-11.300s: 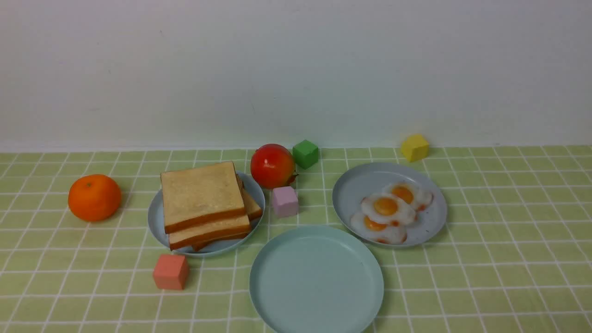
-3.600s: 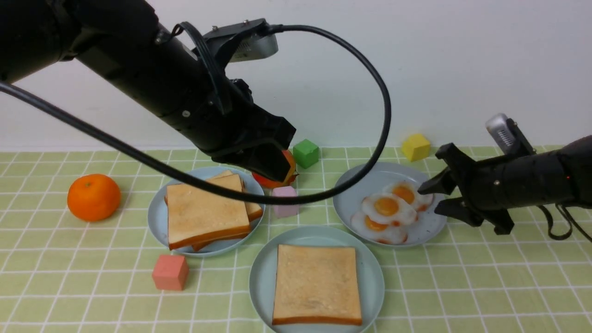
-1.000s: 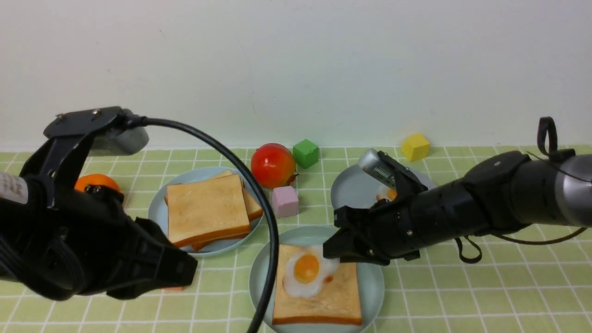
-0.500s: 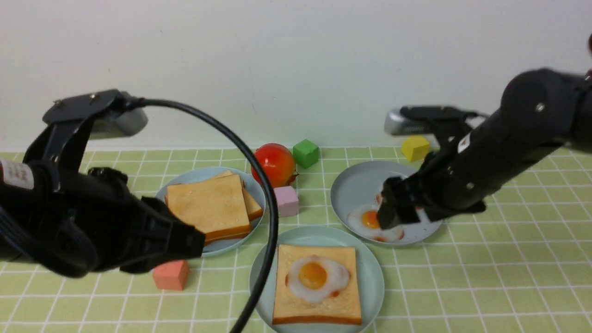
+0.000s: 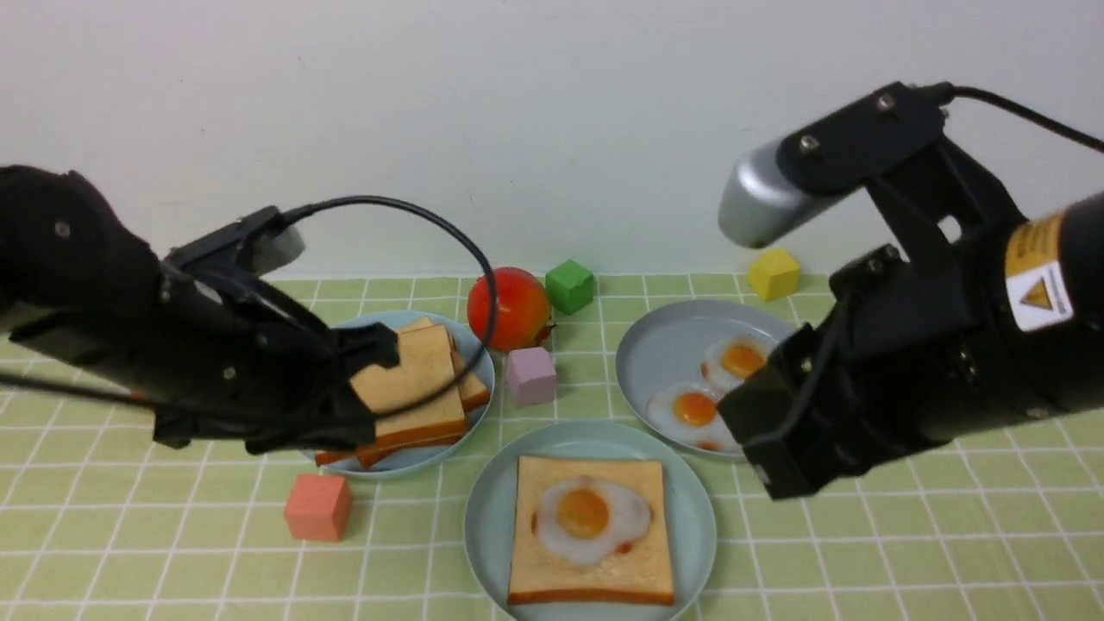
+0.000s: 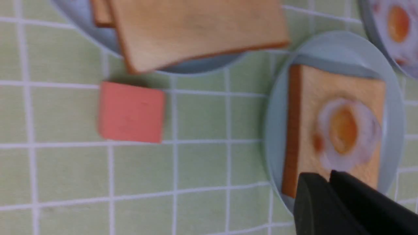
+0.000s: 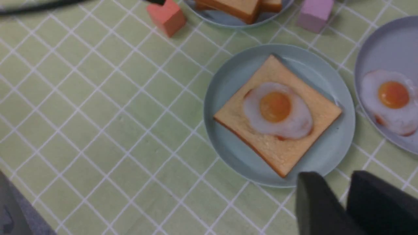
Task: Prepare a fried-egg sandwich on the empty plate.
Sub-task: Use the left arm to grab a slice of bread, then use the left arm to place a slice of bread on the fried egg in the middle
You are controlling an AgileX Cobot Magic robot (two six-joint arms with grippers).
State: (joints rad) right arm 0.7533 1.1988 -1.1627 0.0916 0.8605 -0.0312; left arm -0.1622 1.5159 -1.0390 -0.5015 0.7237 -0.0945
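Note:
The empty plate (image 5: 492,526), pale aqua, now holds one toast slice (image 5: 638,569) with a fried egg (image 5: 586,517) lying on top, uncovered. It also shows in the right wrist view as plate (image 7: 228,98), toast (image 7: 284,153) and egg (image 7: 276,109). My left gripper (image 5: 366,379) hangs nearly shut and empty in front of the askew bread stack (image 5: 423,388) on a greyer plate (image 5: 397,459). My right gripper (image 5: 763,457) stands raised to the right of the aqua plate. Its fingers (image 7: 310,186) are a little apart with only tablecloth between them.
A grey-blue plate (image 5: 664,354) at the right carries two more eggs (image 5: 690,410). Around stand a tomato (image 5: 509,309), a green cube (image 5: 569,286), a lilac cube (image 5: 530,376), a yellow cube (image 5: 774,274) and a salmon cube (image 5: 317,507). The left arm's cable loops over the bread plate.
The right gripper has left the egg on the toast and drawn back up to the right. The left arm has swung from the near left over the bread plate.

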